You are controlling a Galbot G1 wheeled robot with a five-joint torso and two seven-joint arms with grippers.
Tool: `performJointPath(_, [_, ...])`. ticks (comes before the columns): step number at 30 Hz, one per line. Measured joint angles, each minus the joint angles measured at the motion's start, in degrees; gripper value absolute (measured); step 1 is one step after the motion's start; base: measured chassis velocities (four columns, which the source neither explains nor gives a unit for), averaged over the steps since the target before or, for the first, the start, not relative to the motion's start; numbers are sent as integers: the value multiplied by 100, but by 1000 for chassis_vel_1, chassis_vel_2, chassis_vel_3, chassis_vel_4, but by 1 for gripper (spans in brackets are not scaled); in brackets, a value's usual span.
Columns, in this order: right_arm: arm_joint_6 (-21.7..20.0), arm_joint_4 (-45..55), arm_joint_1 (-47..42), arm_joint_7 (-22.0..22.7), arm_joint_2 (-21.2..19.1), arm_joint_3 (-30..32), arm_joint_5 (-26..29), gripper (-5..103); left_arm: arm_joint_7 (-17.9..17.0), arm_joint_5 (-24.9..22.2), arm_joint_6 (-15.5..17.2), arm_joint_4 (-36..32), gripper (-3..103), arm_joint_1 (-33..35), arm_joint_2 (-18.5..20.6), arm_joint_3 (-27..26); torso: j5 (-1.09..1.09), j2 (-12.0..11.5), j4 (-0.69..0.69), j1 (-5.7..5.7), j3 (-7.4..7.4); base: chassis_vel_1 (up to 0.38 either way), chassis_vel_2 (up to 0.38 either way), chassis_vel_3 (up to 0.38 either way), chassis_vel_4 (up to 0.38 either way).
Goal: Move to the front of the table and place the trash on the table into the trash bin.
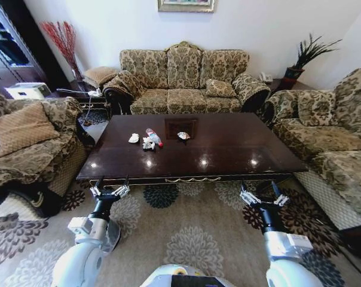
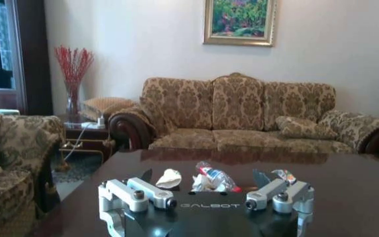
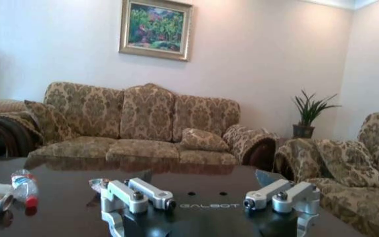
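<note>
Left gripper (image 1: 109, 191) held low in front of the near edge of the large rectangular coffee table of dark glossy reddish-brown wood (image 1: 228, 152), fingers spread wide and holding nothing, forearm stretched straight forward from the robot's white body over the patterned floral carpet (image 1: 186, 233). Right gripper (image 1: 263, 198) mirrored on the other side, likewise wide apart and empty, pointing at the table's front apron, arm extended level and forward. From the left wrist view, metal fingers (image 2: 146, 192) splayed to either side above the tabletop edge, with the trash straight ahead. Trash clustered left of the table's square centre inlay: a crumpled white paper wad (image 1: 133, 138), a small clear plastic bottle with a red label (image 1: 153, 137) lying on its side just beside another whitish wad (image 1: 147, 144), and a silvery crumpled wrapper (image 1: 183, 136) a little apart, toward the inlay. Both grippers well short of the scraps, near the table's front edge. Beyond the table, a patterned brown three-seat sofa (image 1: 186, 78) against the wall; matching sofas at the left and right sides.
</note>
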Motion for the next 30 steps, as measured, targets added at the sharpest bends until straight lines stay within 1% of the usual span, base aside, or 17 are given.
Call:
performJointPath(4, [-82, -32, -6, 20, -113, 26, 37, 100, 13, -88, 197, -176, 100, 5, -22, 5, 1, 0, 0, 0, 0, 0, 0, 0, 0])
performJointPath(8, [-168, -35, 19, 41, -121, 17, 19, 100, 23, -58, 263, -227, 100, -28, -23, 10, 1, 0, 0, 0, 0, 0, 0, 0, 0])
performJointPath(30, [-206, -84, 98, 89, -99, -20, -141, 100, 60, -13, 180, -204, 100, 35, -90, -17, 0, 0, 0, 0, 0, 0, 0, 0, 0])
